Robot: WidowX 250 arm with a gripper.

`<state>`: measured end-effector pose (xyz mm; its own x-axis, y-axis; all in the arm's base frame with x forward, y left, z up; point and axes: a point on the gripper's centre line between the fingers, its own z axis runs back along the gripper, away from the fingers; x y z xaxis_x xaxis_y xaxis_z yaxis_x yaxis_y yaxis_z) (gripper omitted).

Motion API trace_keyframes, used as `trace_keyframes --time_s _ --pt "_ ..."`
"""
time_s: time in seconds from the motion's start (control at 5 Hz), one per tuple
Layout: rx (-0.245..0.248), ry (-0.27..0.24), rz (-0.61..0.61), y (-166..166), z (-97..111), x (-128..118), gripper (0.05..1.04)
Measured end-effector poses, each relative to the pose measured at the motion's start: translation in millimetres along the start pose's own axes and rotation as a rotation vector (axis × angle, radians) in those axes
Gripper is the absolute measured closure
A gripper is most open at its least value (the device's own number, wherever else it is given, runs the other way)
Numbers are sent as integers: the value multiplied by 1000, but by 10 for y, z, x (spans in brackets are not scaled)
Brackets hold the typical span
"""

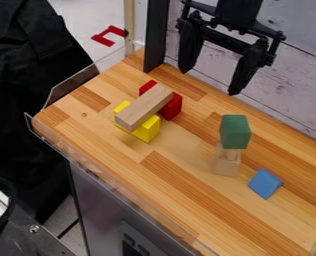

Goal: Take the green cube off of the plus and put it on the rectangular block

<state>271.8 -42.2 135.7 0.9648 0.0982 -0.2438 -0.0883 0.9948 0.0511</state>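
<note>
The gripper [209, 81] is being held wide open, empty. The cube [235, 131] is being supported by the pale block [226, 162]; for pick-up, alignment above it is seemingly being required.

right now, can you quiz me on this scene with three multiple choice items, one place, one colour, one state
1. Where does the green block sit?
A) beside the blue wedge on the tabletop
B) on top of the pale block
C) on the long wooden block

2. Which colours show beneath the long wooden block?
A) yellow and red
B) blue and green

3. How is the claw?
A) shut
B) open

1 B: pale block directly underneath
2 A: yellow pieces and red pieces stick out
3 B: fingers wide apart
</note>
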Motion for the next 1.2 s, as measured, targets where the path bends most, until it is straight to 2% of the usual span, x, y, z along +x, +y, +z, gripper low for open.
trace_keyframes --time_s 0.2,0.6,0.8,1.0,1.2 --pt "9 34 0 -5 -95 6 84" --pt "-15 9 4 -103 -137 65 84" --pt "-29 -14 47 -108 -235 86 84" --pt "-18 -47 175 -112 -208 147 84" --pt "12 -56 284 -182 -226 170 84"
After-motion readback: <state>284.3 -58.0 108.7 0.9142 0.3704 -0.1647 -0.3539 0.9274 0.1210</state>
